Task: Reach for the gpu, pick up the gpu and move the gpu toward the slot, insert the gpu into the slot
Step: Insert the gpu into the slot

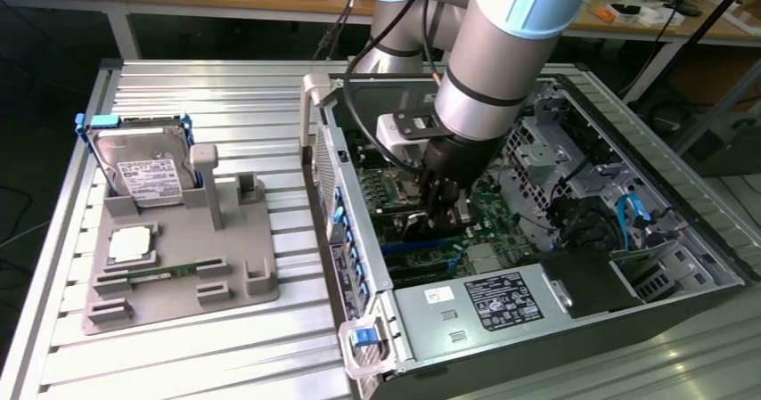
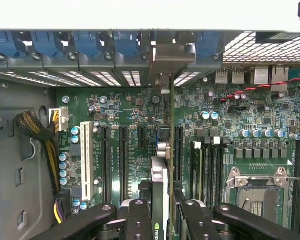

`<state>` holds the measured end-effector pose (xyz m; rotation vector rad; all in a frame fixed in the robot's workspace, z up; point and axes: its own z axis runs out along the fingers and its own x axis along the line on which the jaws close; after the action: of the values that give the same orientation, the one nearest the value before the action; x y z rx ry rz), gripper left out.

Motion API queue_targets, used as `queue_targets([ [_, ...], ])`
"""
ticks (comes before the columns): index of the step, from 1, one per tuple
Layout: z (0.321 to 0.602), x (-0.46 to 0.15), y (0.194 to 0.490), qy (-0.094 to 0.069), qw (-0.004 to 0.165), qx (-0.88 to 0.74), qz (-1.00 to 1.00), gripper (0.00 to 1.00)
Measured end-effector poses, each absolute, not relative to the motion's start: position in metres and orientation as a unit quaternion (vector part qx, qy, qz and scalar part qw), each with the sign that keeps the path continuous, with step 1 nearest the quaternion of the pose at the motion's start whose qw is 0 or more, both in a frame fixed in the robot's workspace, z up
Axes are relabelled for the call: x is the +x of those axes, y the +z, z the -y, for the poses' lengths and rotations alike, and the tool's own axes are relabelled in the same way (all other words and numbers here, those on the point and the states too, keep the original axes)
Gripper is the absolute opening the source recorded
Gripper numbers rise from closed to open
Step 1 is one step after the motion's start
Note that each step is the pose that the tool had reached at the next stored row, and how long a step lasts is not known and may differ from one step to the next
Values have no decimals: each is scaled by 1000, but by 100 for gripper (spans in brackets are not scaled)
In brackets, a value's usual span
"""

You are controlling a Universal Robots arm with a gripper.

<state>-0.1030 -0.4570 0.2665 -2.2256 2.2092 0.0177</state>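
GPU: held on edge inside the open computer case, seen edge-on in the wrist view, directly between the fingers. A logo mark shows on its near end. Its pale metal bracket is at the far end from the gripper, against the rear wall of the case, in line with the row of blue card retainers.

Gripper: down inside the case over the green motherboard. Fingers pinch the card, one on each flat face.

Slot: a blue strip on the motherboard, just at the fingertips in the exterior view. The card's lower edge is hidden, so I cannot tell whether it is seated or only above the connector.

To one side of the held card: black expansion slots, then a white expansion slot, then a yellow and black cable bundle. To the other side: memory slots and the square silver processor socket.

Exterior view, well apart from the gripper and outside the case, to the exterior view's left: a grey fixture tray carrying a hard drive standing upright, a processor and a memory stick. The power supply sits in the case near the gripper.
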Motion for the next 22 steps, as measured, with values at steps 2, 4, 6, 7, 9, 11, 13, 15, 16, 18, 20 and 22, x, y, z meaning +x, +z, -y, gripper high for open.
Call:
queue_targets([
  [2,457,-103,266,6,3,-710,-705,27],
  [4,457,-103,266,6,3,-710,-705,27],
  [6,457,-103,266,6,3,-710,-705,27],
  [7,457,-103,266,6,3,-710,-705,27],
  [9,457,-103,267,6,3,-710,-705,27],
  [11,457,-103,269,5,3,-710,-705,27],
  [13,457,-103,271,5,4,-710,-705,27],
  [15,457,-103,271,5,4,-710,-705,27],
  [16,457,-103,271,4,4,-710,-705,27],
  [18,457,-103,271,4,5,-710,-705,27],
  [20,457,-103,271,4,5,-710,-704,27],
  [22,457,-103,271,4,5,-710,-704,27],
])
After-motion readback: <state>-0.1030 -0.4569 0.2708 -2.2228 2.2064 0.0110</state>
